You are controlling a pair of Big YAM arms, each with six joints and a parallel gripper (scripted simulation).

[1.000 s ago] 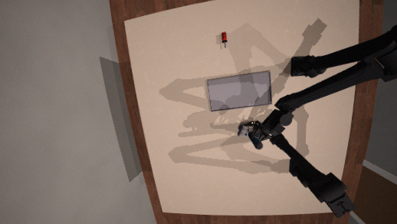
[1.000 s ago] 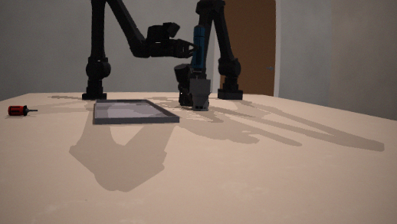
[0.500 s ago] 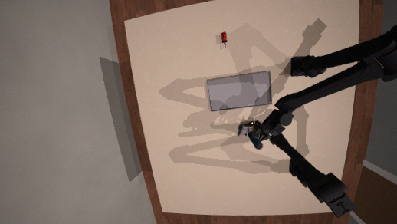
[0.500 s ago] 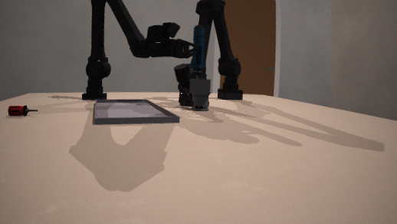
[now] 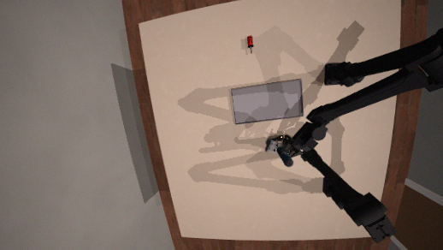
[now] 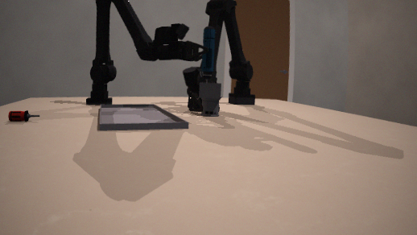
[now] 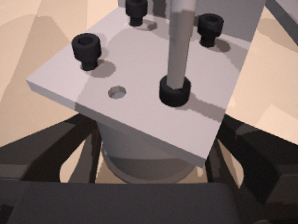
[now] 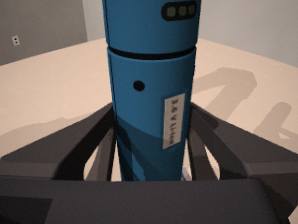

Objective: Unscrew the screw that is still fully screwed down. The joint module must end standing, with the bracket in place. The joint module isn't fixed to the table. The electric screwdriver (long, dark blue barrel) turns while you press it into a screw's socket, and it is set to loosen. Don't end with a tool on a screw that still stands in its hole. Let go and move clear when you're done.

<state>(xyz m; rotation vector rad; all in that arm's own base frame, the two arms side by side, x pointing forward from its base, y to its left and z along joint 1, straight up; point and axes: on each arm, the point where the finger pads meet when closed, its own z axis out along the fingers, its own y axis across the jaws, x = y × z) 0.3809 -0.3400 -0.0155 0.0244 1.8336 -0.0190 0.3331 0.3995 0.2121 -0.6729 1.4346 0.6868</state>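
Between the left pincer's (image 6: 201, 108) (image 7: 152, 147) fingers stands the joint module (image 6: 210, 109) (image 7: 145, 152), gripped beneath its bracket (image 5: 272, 145) (image 6: 210, 93) (image 7: 135, 62). Only the left wrist view shows the seated screw (image 7: 174, 92) under the driver's bit, three raised screws (image 7: 86, 49) (image 7: 136, 9) (image 7: 210, 25) and one bare hole (image 7: 117, 92). Above, the right pincer (image 5: 286, 154) (image 6: 206, 52) (image 8: 151, 111) grips the upright electric screwdriver (image 5: 288, 160) (image 6: 208, 44) (image 7: 180, 40) (image 8: 155, 110). Near both pincers, shadows cross the tray (image 5: 233, 107) (image 6: 142, 126); farther off lies a red screwdriver (image 5: 250, 42) (image 6: 17, 116).
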